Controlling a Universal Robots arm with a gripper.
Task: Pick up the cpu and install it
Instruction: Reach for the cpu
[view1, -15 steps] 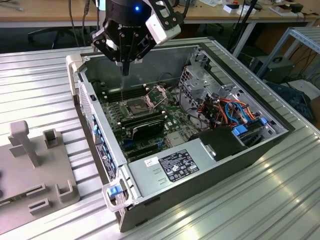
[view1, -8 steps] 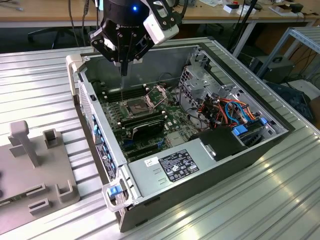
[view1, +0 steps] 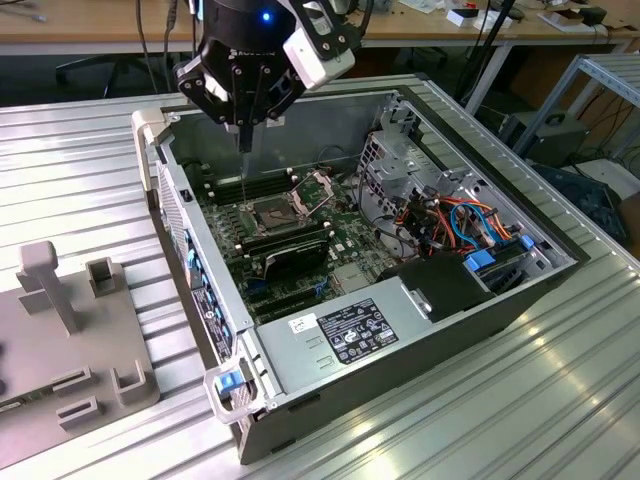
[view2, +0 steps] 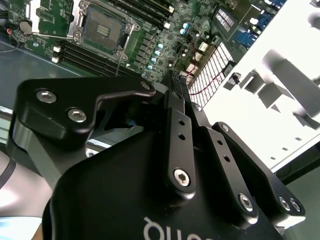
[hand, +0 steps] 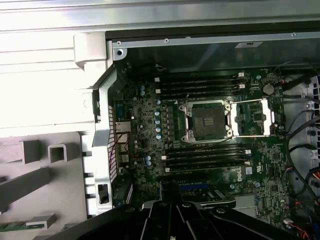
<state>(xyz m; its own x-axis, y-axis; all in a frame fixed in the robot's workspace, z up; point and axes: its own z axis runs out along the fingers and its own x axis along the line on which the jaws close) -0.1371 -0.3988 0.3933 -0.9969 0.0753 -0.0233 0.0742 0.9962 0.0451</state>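
Our claw (view1: 243, 138) hangs over the open computer case (view1: 330, 350) on the surface (view1: 80, 150), near the dark socket (view1: 271, 213). Its grip is empty, and we cannot tell where the cpu lies.

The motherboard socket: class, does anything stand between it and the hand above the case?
Nothing visible does. The socket lies bare, its metal frame swung open to one side, and the hand hangs above the open case with nothing between.
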